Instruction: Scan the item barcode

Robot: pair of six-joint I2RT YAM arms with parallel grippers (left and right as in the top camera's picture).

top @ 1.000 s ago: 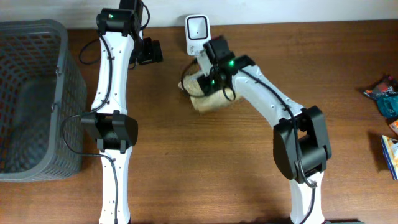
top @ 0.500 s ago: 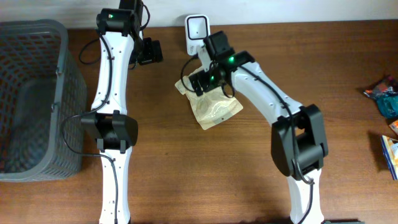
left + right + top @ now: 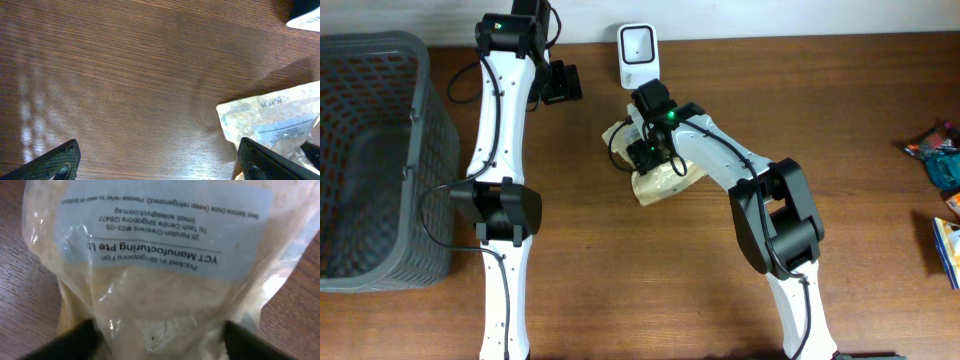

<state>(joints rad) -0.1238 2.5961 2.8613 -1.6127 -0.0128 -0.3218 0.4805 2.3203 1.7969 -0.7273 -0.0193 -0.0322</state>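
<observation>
**Overhead**
- Table (image 3: 620, 280): brown wood, carrying everything listed.
- Scanner (image 3: 637, 47): white, standing at the far edge of the table with its window facing the camera.
- Bag (image 3: 665, 180): a clear pouch of pale contents, lying crumpled on the table near the scanner, on its near side and apart from it.
- Right gripper (image 3: 645, 150): pointing down over the far left end of the bag and covering part of it.
- Left gripper (image 3: 560, 83): sitting left of the scanner, well apart from the bag, with nothing in it.
- Basket (image 3: 420, 60): grey mesh, standing at the left edge of the table.
- Packets (image 3: 940, 160): coloured, lying at the right edge.

**Left wrist**
- Left gripper (image 3: 160, 162): fingers are spread wide at the two bottom corners, released, with only bare wood between them.
- Bag (image 3: 270, 120): a corner with printed lines is showing at the lower right, flat on the table.

**Right wrist**
- Bag (image 3: 165, 295): filling the view. Its blue-grey label (image 3: 165, 235) is reading upside down, with the words "YCT Manufacturing Pte" legible. No barcode can be made out.
- Right gripper (image 3: 160, 342): dark fingertips (image 3: 70, 342) are standing apart, one at each side of the bag's lower end. I cannot tell whether they are pressing on the bag or loose around it.
</observation>
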